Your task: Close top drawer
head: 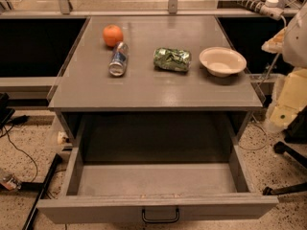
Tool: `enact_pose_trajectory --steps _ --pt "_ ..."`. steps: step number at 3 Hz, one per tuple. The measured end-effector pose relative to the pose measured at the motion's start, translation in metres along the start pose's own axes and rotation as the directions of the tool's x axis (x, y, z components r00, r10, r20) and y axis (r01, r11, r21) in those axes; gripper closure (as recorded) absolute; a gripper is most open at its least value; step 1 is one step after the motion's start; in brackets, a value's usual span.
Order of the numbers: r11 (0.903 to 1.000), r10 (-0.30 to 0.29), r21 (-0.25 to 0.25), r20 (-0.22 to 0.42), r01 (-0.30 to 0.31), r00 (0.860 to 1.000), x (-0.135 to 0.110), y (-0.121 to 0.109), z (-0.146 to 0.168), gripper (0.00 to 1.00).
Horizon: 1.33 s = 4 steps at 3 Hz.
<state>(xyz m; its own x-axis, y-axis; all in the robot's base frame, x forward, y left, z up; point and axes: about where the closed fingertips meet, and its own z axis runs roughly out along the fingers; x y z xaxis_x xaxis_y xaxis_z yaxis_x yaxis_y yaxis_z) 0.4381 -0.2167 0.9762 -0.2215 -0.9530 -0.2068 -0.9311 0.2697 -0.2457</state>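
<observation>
The top drawer (153, 181) stands pulled far out toward me from under the grey table (153, 92). It is a wide, shallow grey box and its inside is bare. Its flat front panel (86, 210) runs along the bottom of the view, with a small black U-shaped handle (160, 216) at its centre. My open right gripper is in view. It shows with my white arm at the right edge, above and to the right of the drawer.
On the tabletop lie an orange (112, 35), a tipped drink can (118, 59), a crumpled green bag (171, 59) and a white bowl (222, 61). Cables and a black bar (43, 190) lie on the floor at left. A chair base (288, 152) is at right.
</observation>
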Motion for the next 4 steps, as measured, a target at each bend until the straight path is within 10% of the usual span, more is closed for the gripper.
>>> enact_pose_trajectory --steps 2,4 --pt "0.9999 0.009 -0.014 0.036 -0.008 0.999 0.009 0.019 0.012 0.0" --pt "0.9975 0.028 -0.067 0.106 -0.02 0.994 0.041 0.084 0.044 0.41"
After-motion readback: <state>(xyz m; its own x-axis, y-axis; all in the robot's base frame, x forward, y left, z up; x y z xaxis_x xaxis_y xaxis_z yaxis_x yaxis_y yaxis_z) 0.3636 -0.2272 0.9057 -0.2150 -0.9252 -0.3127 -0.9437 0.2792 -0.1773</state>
